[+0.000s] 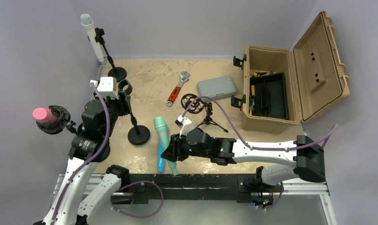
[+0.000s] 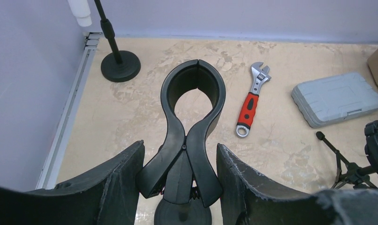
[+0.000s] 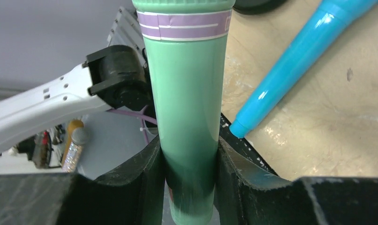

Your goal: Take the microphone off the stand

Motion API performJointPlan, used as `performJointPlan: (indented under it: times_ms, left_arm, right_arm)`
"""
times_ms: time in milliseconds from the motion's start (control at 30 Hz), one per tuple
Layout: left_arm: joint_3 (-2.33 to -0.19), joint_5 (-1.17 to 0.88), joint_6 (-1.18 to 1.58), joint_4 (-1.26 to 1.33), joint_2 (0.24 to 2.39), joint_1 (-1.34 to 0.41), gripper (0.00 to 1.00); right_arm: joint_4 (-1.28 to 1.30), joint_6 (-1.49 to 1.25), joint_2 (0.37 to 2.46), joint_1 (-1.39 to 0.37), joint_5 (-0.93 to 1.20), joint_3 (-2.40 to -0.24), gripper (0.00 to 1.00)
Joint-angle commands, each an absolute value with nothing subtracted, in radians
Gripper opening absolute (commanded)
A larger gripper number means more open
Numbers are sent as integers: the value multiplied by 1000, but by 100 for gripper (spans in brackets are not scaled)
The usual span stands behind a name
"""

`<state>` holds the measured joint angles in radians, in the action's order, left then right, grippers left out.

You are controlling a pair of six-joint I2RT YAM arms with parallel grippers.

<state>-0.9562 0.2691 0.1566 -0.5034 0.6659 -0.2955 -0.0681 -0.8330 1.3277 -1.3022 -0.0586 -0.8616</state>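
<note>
Top view first. The right gripper is down near the bottom centre, clamped on the green microphone. The mic lies slanted low over the table, head pointing up the frame; can't say if it touches the surface. A blue microphone lies right alongside it. Just left of them is the stand with its round black base, and the left gripper is up at the top of that stand's pole, middle left.

Around the edges there's a white microphone in another stand in the upper left corner and a pink microphone at the far left. A red-handled wrench and a grey case sit mid-frame, and an open tan toolbox is on the right.

Left wrist view: the stand's black clip fills the centre, ring closed at the top with nothing in it. The fingers sit either side of the clip's handles, right up against them. Honestly can't tell if they're squeezing or just resting there.

Right wrist view: the green microphone runs straight up the middle, pinched tight between both fingers, with a purple-and-white band at the top of the frame. The blue one lies on the table, upper right.
</note>
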Motion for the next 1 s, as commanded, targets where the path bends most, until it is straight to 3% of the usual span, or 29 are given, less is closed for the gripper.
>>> performJointPlan:
  times_ms: [0, 200, 533, 700, 967]
  left_arm:
    - [-965, 253, 199, -515, 705, -293, 0]
    - [-960, 252, 224, -585, 693, -293, 0]
    - [-908, 214, 270, -658, 600, -293, 6]
    - [-911, 178, 272, -702, 572, -293, 33]
    - [-1043, 215, 254, -788, 602, -293, 83]
  right_arm:
    - [-49, -1048, 1349, -1302, -152, -859, 0]
    - [-85, -1205, 1404, -1301, -200, -787, 0]
    - [-141, -1236, 1548, -1292, -228, -787, 1]
    - [-187, -1234, 1614, -1279, -225, -791, 10]
    - [-202, -1194, 1674, -1274, -218, -817, 40]
